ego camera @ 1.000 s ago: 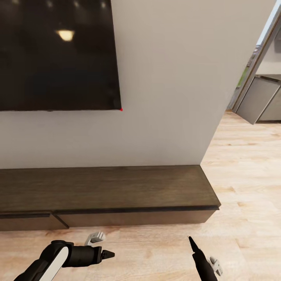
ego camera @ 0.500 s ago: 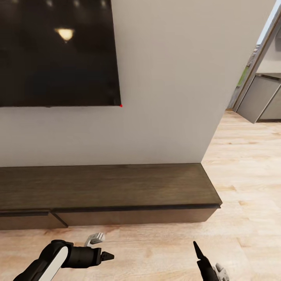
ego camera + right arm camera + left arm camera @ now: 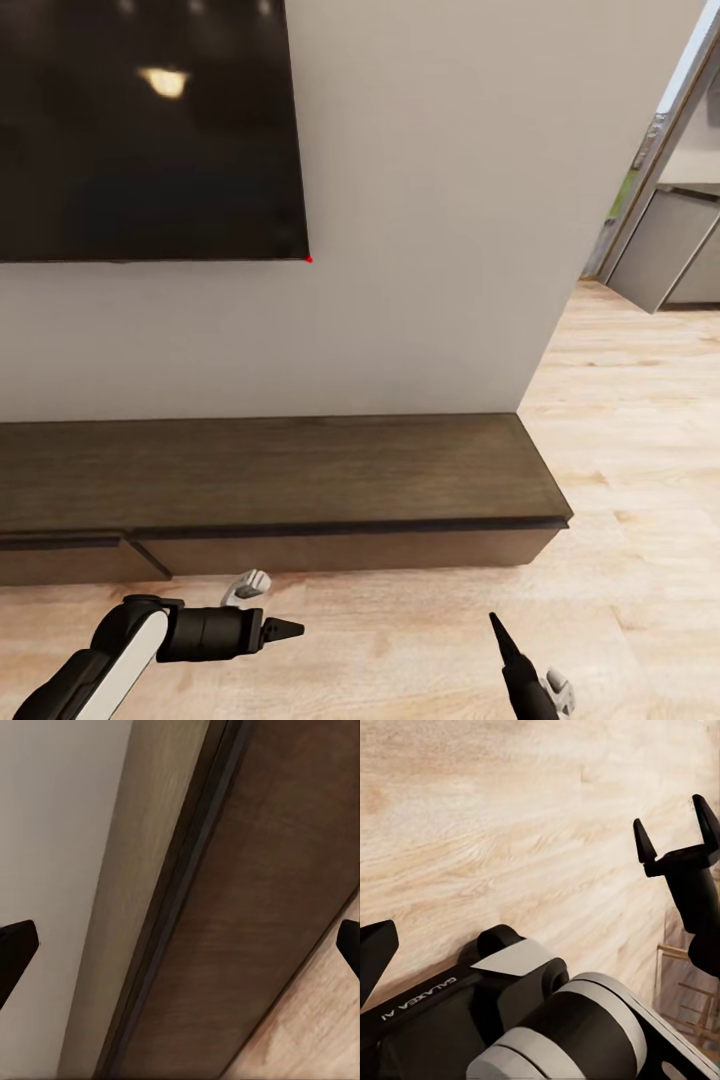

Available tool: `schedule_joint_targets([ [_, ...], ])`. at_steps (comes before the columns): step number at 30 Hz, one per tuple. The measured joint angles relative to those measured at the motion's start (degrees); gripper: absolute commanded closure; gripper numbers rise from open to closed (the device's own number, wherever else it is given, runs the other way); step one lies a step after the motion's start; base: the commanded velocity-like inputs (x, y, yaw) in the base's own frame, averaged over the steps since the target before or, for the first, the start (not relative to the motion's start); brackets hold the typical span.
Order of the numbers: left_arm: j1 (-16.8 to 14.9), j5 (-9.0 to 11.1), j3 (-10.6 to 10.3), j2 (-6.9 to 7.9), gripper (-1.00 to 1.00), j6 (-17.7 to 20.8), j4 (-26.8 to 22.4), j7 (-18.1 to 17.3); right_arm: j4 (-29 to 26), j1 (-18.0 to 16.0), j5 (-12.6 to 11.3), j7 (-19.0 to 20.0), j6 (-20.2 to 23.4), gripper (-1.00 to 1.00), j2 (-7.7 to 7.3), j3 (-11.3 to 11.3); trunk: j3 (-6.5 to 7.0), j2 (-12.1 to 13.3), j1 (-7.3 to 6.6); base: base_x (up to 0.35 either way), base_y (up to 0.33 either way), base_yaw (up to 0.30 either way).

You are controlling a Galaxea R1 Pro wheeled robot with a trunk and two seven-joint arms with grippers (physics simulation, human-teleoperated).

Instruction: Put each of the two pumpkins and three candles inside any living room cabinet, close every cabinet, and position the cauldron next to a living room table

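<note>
1. A living-room wall carries a dark television (image 3: 150,130); pale wood floor (image 3: 620,430) runs to the right toward a doorway.
2. The cabinet (image 3: 280,480), long, low and dark brown, stands against that wall, its top bare and its visible drawer fronts closed.
3. The left gripper (image 3: 285,631) hovers over the floor before the cabinet; whether its jaws are spread I cannot tell.
4. The right gripper (image 3: 676,840) holds nothing, jaws spread, aimed at the cabinet.
5. Judging by this, the cabinet looks shut, but whether the other items are sorted cannot be checked here.
</note>
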Motion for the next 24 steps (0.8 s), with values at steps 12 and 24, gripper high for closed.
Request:
schedule_joint_targets([
  [12, 0.00, 0.24, 0.37, 0.96, -1.00, 0.01, 0.29, -0.22, 0.78, 0.00, -0.10, 0.11, 0.03, -1.00, -0.19, -0.03, -2.15, -4.81, 2.64, 0.000, 0.000, 0.000],
  [24, 0.00, 0.26, -0.23, 0.64, -1.00, 0.02, 0.32, -0.28, 0.51, 0.00, -0.07, 0.72, 0.14, -1.00, -0.03, -0.04, -4.31, -9.63, 5.27, 0.000, 0.000, 0.000],
])
